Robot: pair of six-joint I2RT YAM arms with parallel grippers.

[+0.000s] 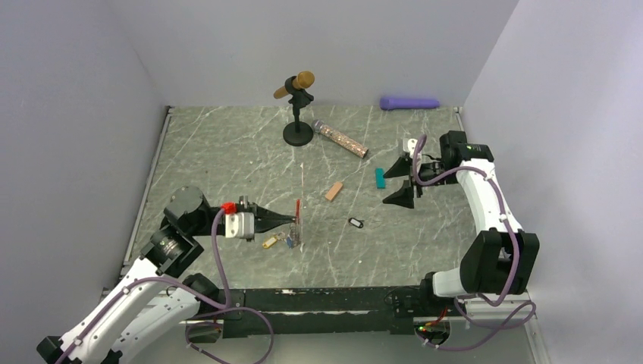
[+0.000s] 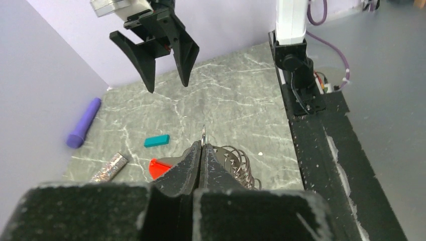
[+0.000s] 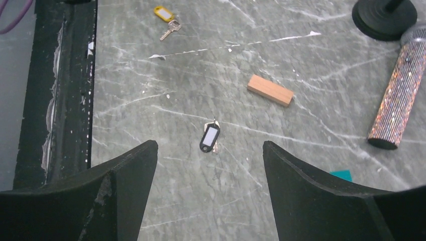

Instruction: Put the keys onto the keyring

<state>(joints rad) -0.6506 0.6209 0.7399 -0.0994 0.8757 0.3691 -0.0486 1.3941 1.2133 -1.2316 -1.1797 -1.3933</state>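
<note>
Left end effector (image 2: 202,150): closed, its tips pinched on a thin metal loop of the keyring (image 2: 236,168), high over the worktop (image 1: 227,152).
Keyring: held at the left tips, with its red clip (image 2: 160,167) on one side of the fingers and its silvery coil on the other.
Right end effector (image 1: 387,189): jaws wide apart, gripping nothing, hung above the worktop well apart from the left one.
Black-tagged key (image 3: 209,137): lay flat on the worktop, seen in the gap between the right fingers and touching neither.
Yellow-tagged key (image 3: 164,13): lay flat on the worktop well below the left tips; the small pieces next to it were too tiny to tell.
Wooden block (image 1: 334,191): lay between the keyring and the teal block (image 1: 380,177).
Teal block: lay near the right end effector.
Glitter tube (image 1: 341,139): lay on its side, one end near the stand (image 1: 297,133).
Stand: stood at the far middle on a round black base, a brown cylinder clipped on top.
Purple cylinder (image 1: 409,102): lay along the far wall.
</note>
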